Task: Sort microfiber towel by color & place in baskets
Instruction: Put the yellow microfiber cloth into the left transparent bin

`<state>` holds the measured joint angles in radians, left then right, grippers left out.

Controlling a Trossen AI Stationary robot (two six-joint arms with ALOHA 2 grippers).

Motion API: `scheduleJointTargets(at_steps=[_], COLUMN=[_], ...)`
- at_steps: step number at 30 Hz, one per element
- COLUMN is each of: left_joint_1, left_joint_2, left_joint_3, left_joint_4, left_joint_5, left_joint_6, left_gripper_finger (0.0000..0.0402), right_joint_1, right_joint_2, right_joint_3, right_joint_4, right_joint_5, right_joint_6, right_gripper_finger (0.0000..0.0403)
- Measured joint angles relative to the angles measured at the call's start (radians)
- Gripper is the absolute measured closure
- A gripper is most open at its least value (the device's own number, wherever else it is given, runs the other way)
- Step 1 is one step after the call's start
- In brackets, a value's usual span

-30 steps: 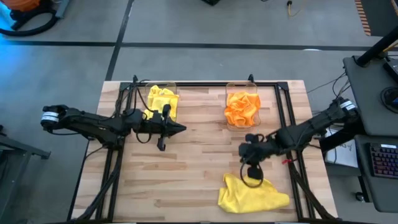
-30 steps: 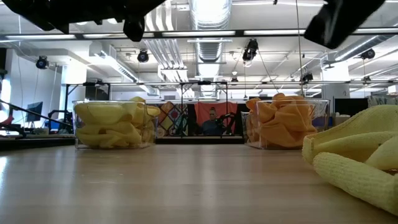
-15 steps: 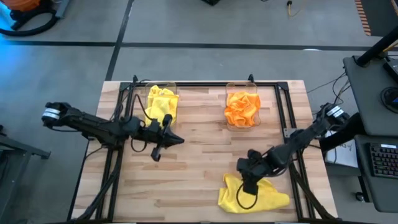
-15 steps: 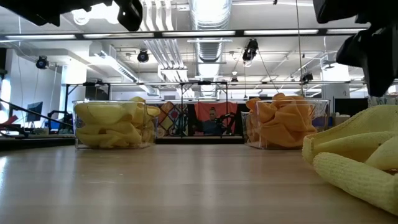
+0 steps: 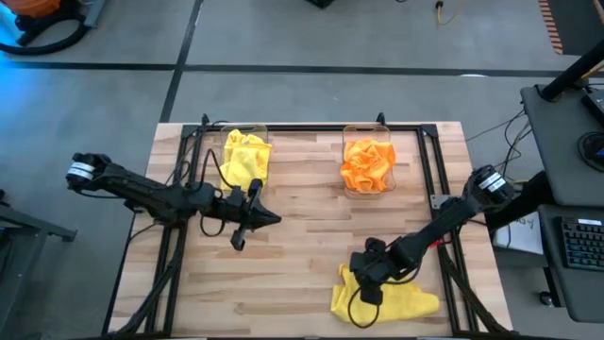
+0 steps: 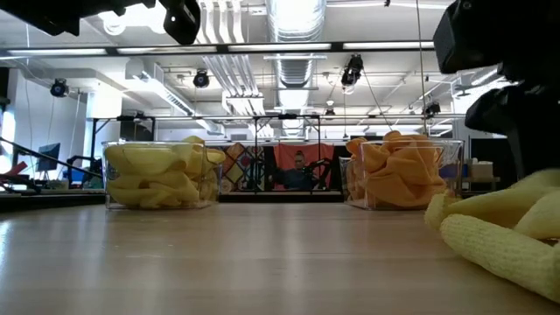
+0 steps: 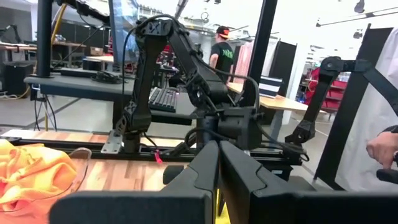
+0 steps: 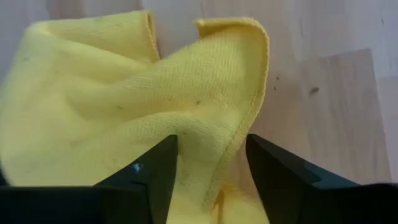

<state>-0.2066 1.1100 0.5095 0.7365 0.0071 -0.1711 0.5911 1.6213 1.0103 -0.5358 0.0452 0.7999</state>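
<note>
A crumpled yellow microfiber towel lies on the wooden table near its front right. My right gripper is open over the towel's left part and slants down. Its fingers stand on either side of a raised fold. In the low view it is a dark mass above the towel. At the far edge, the left basket holds yellow towels and the right basket holds orange ones. My left gripper is shut with nothing in it, held level above the table's middle left. My right gripper comes at the yellow towel from above, slanting down. Its open fingers stand on either side of a hemmed, raised fold. I cannot tell whether the fingertips touch the cloth. The towel lies slack on the table.
Black frame rails run along the table's sides and far edge. Bare wood lies between the two arms. Beyond the table is a workshop room with desks, and a person stands there.
My right gripper has come down and toward the table's near edge, from above the bare wood onto the yellow towel, tipping steeper. The towel has stayed where it was. My left gripper has swung a little toward the near edge, still shut.
</note>
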Motion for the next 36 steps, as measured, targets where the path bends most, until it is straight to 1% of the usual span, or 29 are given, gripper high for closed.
scheduleJointTargets(at_steps=[3, 9, 10, 16, 21, 26, 28, 30, 34, 36], left_joint_1=[0.0, 0.0, 0.0, 0.001, 0.001, 0.001, 0.001, 0.001, 0.014, 0.034], left_joint_2=[0.001, 0.002, 0.002, 0.002, 0.002, 0.001, -0.003, -0.017, -0.068, -0.11], left_joint_3=[0.0, 0.0, 0.0, 0.0, 0.0, 0.0, 0.0, 0.0, 0.0, 0.0], left_joint_4=[0.002, 0.003, 0.003, 0.003, 0.002, 0.001, 0.001, -0.005, -0.04, -0.08], left_joint_5=[0.0, 0.0, 0.0, 0.0, 0.0, -0.004, -0.037, -0.098, -0.272, -0.281], left_joint_6=[0.002, 0.004, 0.004, 0.005, 0.033, 0.109, 0.145, 0.179, 0.218, 0.222], left_gripper_finger=[0.0402, 0.0402, 0.0402, 0.0402, 0.0402, 0.0402, 0.0402, 0.0402, 0.0402, 0.0399], right_joint_1=[0.0, 0.0, 0.0, 0.0, 0.0, -0.01, -0.024, -0.047, -0.1, -0.135], right_joint_2=[0.017, 0.019, 0.016, -0.037, -0.112, -0.194, -0.223, -0.25, -0.29, -0.306], right_joint_3=[0.0, 0.0, 0.0, 0.0, 0.0, 0.0, 0.0, 0.0, 0.0, 0.0], right_joint_4=[0.003, 0.005, 0.005, 0.016, 0.031, 0.11, 0.161, 0.218, 0.34, 0.398], right_joint_5=[0.0, 0.0, 0.0, 0.02, 0.109, 0.2, 0.219, 0.225, 0.225, 0.219], right_joint_6=[-0.011, -0.059, -0.064, -0.093, -0.141, -0.264, -0.329, -0.405, -0.58, -0.668], right_gripper_finger=[0.0259, 0.0374, 0.0383, 0.0393, 0.0394, 0.0394, 0.0394, 0.0394, 0.0394, 0.0394])
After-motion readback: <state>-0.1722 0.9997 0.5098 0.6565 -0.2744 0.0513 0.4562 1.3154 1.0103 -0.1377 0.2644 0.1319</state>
